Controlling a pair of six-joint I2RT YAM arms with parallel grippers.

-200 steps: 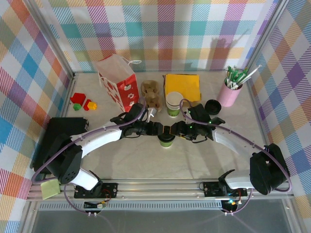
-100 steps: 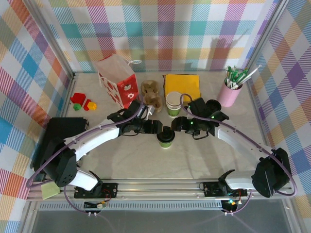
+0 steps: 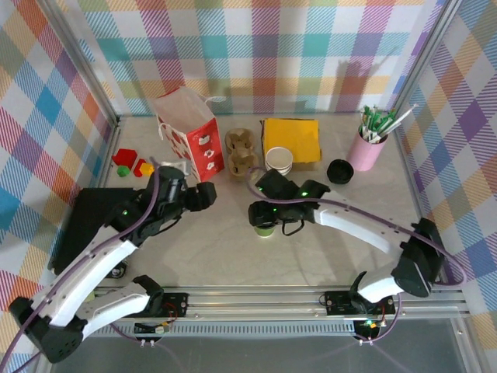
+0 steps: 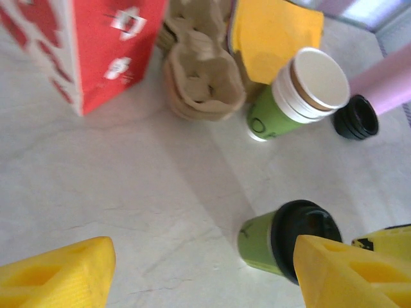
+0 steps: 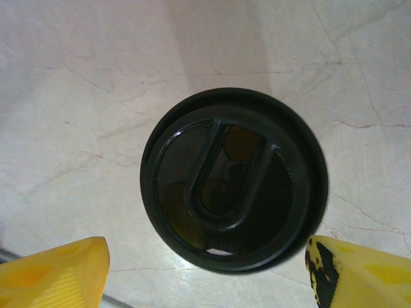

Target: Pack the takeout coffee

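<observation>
Takeout coffee (image 3: 265, 227) w/ black lid, upright on desk (image 3: 233, 260), below my right gripper (image 5: 209, 256).
Cup stands mid-desk, just in front of the cup stack (image 3: 278, 161). Right gripper hangs over it, jaws wide apart either side, gripping nothing. My left gripper (image 4: 205, 269), off to the left, gapes wide & empty too.

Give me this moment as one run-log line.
left gripper: open, empty | right gripper: open, over takeout coffee | coffee: upright, lidded | cup carrier: empty
</observation>
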